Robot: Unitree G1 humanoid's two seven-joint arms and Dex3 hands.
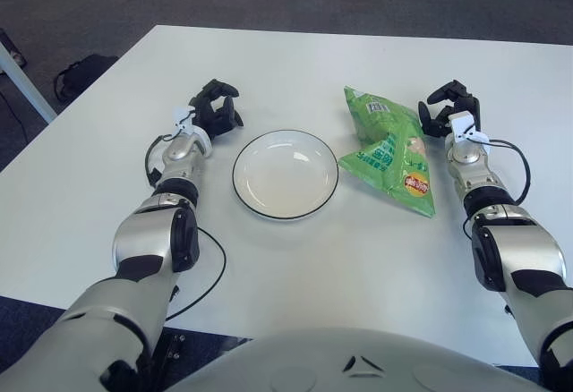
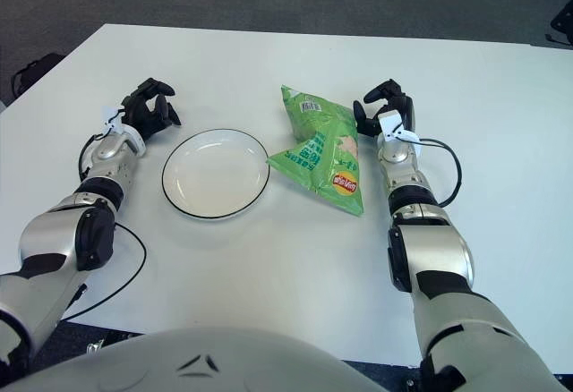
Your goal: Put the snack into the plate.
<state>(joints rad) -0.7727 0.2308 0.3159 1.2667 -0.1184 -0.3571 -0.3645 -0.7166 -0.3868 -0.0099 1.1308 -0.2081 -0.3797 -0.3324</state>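
White table (image 1: pixel 295 285), wide and plain. Lying on it: round white plate (image 1: pixel 285 174) with dark rim near the middle, green snack bag (image 1: pixel 389 149) just to its right, seemingly a hair apart from the rim, thin black cables (image 1: pixel 213 271) near the front

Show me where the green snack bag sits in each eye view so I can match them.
Left eye view: snack bag right of centre, between plate and right hand.
Right eye view: same bag near centre.
Shared landmark: the plate's black rim, just left of the bag.
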